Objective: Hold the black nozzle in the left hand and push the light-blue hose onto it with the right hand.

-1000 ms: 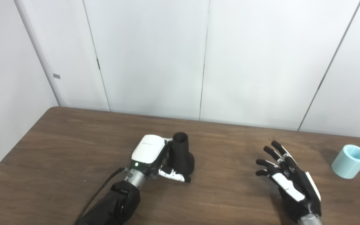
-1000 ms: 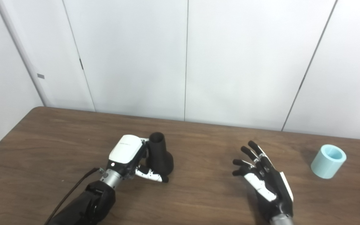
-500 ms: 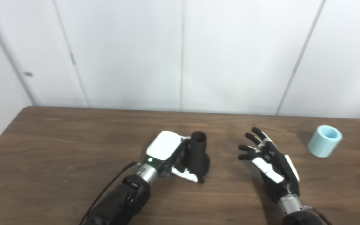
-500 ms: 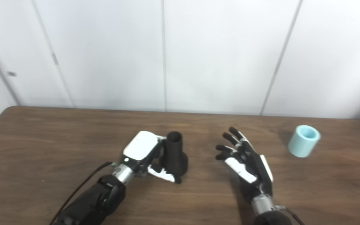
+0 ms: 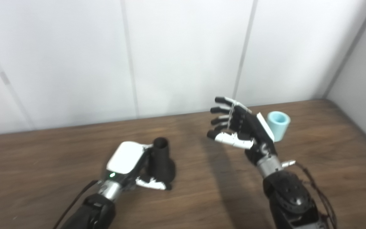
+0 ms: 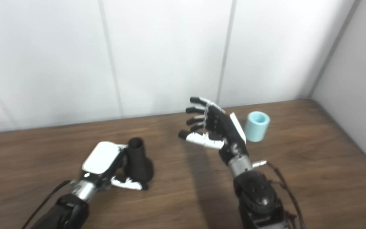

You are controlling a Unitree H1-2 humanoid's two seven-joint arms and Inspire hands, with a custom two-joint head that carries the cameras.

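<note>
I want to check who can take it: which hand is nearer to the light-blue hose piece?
Right. The right hand hovers open just left of the light-blue hose piece, not touching it. The left hand is far off to the left, shut on the black nozzle.

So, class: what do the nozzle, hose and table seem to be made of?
Nozzle: probably matte black plastic, no shine. Hose: short light-blue tube, smooth and dull, likely plastic or rubber. Table: brown wood grain, whether solid or laminate is unclear.
</note>
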